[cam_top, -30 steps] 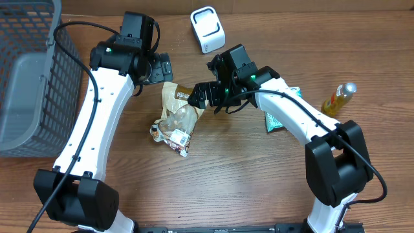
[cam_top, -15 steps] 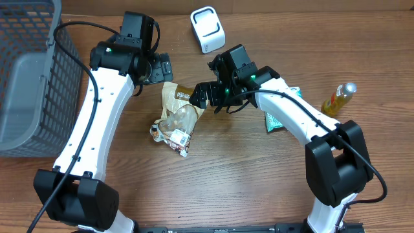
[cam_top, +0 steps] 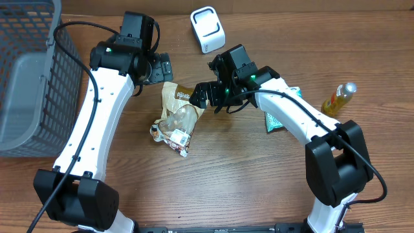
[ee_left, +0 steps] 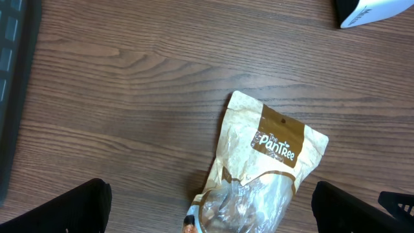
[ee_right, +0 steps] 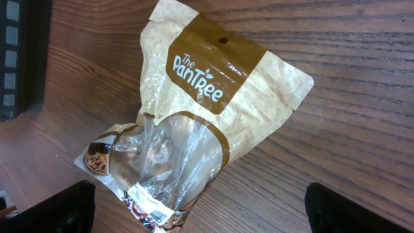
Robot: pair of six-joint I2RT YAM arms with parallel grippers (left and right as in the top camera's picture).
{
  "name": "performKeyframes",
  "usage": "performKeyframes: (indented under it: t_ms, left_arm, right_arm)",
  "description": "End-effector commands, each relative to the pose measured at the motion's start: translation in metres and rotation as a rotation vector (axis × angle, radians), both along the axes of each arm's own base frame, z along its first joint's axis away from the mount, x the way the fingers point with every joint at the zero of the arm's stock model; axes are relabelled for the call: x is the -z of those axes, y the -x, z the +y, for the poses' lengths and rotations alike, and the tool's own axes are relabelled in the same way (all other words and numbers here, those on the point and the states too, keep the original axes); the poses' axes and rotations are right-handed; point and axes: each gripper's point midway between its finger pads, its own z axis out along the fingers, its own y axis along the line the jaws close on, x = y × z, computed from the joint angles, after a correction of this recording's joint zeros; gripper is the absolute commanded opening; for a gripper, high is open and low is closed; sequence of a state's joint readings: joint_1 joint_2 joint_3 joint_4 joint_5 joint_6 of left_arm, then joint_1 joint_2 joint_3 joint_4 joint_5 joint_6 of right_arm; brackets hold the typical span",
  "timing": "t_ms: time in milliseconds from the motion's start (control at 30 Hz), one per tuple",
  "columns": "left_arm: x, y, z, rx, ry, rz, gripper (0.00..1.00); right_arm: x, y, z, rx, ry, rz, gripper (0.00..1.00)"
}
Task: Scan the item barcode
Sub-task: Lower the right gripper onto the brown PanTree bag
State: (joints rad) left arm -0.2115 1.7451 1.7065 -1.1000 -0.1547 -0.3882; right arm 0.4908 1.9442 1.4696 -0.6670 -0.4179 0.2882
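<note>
A tan and brown PanTree snack bag (cam_top: 176,115) with a clear window lies flat on the wooden table. A white sticker with a barcode (ee_right: 150,204) sits near its lower end. My left gripper (cam_top: 160,68) hovers open just beyond the bag's top edge. In the left wrist view the gripper (ee_left: 210,213) has its fingers spread wide on either side of the bag (ee_left: 268,162). My right gripper (cam_top: 199,96) is open at the bag's upper right. Its wrist view shows the gripper (ee_right: 200,213) above the bag (ee_right: 213,103), gripping nothing. The white scanner (cam_top: 207,29) stands at the back.
A grey wire basket (cam_top: 29,77) fills the far left. A green packet (cam_top: 274,120) lies partly under my right arm. A yellow bottle (cam_top: 339,97) lies at the right. The scanner's corner (ee_left: 375,11) shows in the left wrist view.
</note>
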Motion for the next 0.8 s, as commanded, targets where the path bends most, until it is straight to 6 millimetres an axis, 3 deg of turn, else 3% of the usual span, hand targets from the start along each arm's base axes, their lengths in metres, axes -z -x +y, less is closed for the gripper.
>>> performKeyframes:
  t_ms: [0, 367, 767]
  left_arm:
    - [-0.011, -0.002, -0.001, 0.014, -0.009, -0.029, 1.0]
    - [-0.011, -0.002, -0.001, 0.014, -0.009, -0.029, 1.0]
    - [-0.011, -0.002, -0.001, 0.014, -0.009, -0.029, 1.0]
  right_arm:
    - [-0.006, -0.007, -0.001, 0.009, -0.006, -0.022, 1.0]
    - [-0.015, -0.017, 0.01, 0.092, -0.067, -0.018, 1.0]
    - [-0.016, 0.001, 0.041, 0.038, -0.057, -0.044, 1.0]
